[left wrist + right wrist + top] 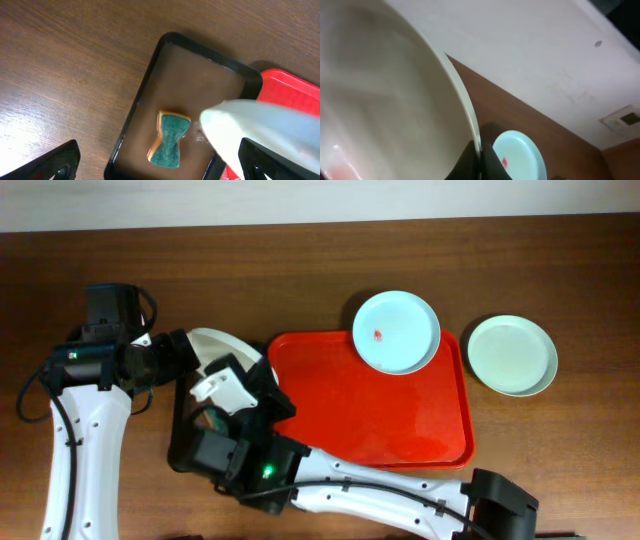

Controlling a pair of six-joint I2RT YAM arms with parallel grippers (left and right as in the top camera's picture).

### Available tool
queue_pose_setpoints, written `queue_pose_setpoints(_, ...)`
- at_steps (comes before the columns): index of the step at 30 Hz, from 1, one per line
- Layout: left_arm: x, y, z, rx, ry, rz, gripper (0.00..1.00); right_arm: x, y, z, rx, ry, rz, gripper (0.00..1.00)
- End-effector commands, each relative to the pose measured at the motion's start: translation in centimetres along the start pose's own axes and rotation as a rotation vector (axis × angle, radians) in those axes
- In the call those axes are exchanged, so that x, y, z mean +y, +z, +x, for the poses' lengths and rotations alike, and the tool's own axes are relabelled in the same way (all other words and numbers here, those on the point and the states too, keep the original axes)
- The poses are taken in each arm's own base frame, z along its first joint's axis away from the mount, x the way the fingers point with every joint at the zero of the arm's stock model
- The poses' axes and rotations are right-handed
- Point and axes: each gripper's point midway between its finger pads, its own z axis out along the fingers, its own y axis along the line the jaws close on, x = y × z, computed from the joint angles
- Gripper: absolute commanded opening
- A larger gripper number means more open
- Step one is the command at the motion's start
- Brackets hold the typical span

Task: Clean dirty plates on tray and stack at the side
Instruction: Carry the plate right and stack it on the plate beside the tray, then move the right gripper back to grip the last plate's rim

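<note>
My right gripper (232,376) (480,162) is shut on the rim of a pale plate (226,342) (380,100) and holds it tilted over the gap between the black tray and the red tray (340,415). The held plate also shows in the left wrist view (265,125). My left gripper (186,352) (160,167) is open and empty, next to the held plate and above the black tray. A second plate (397,332) (520,155) with a small red smear lies on the red tray's far right corner. A third plate (512,355) lies on the table right of the tray.
A black tray (180,452) (145,85) holding brownish water sits left of the red tray (290,85). A green and yellow sponge (170,140) lies in it. Both arms crowd the table's left front. The wall runs along the far edge.
</note>
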Motion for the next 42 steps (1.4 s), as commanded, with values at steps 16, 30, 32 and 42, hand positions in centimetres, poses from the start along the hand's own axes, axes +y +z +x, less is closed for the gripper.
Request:
queue_pose_setpoints(16,0.3,-0.1,-0.2,-0.009,-0.018,-0.01,0.99,-0.6,-0.7,-1.7,-0.046,-0.052,0.052,0.04)
queue_pose_setpoints(30,0.3,-0.1,-0.2,-0.009,-0.018,-0.01,0.99,-6.1,15.6,12.0,0.716,0.69,-0.589,0.04)
queue_pose_setpoints(32,0.3,-0.1,-0.2,-0.009,-0.018,-0.01,0.99,-11.0,17.7,14.4,0.786,0.873,-0.632,0.04)
queue_pose_setpoints(42,0.3,-0.1,-0.2,-0.009,-0.018,-0.01,0.99,-34.0,12.5,42.8,1.219,1.347,0.128,0.04)
